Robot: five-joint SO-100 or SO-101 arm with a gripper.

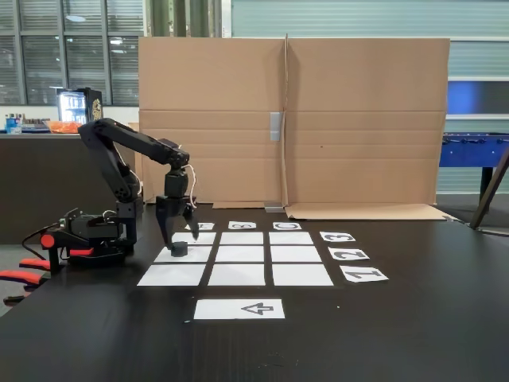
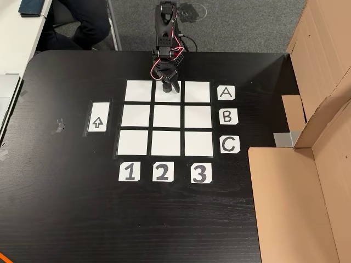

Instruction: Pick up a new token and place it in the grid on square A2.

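Nearest the lens in the fixed view lies the white arrow sheet (image 1: 239, 309), set apart from the grid (image 1: 242, 255) on a black table (image 1: 398, 334). Beyond it, the token (image 1: 180, 248), a small dark puck, sits on square A2 (image 1: 184, 255), the middle sheet of the row beside the A label (image 2: 226, 93) and the column above the 2 label (image 2: 162, 172) in the other view. The gripper (image 1: 178, 241) hangs straight down over the puck, its fingers close around it; whether they pinch the token or have parted from it cannot be told at this distance. In the other view the gripper (image 2: 167, 83) covers that square (image 2: 166, 92) from above and leaves the puck in sight. Judging by the scene, the pick-up and carry look done and the token appears to be on its target; what seems left is letting go, if that is not done, and lifting the arm (image 1: 131, 147) clear. A cardboard screen (image 1: 318, 119) closes off the background.
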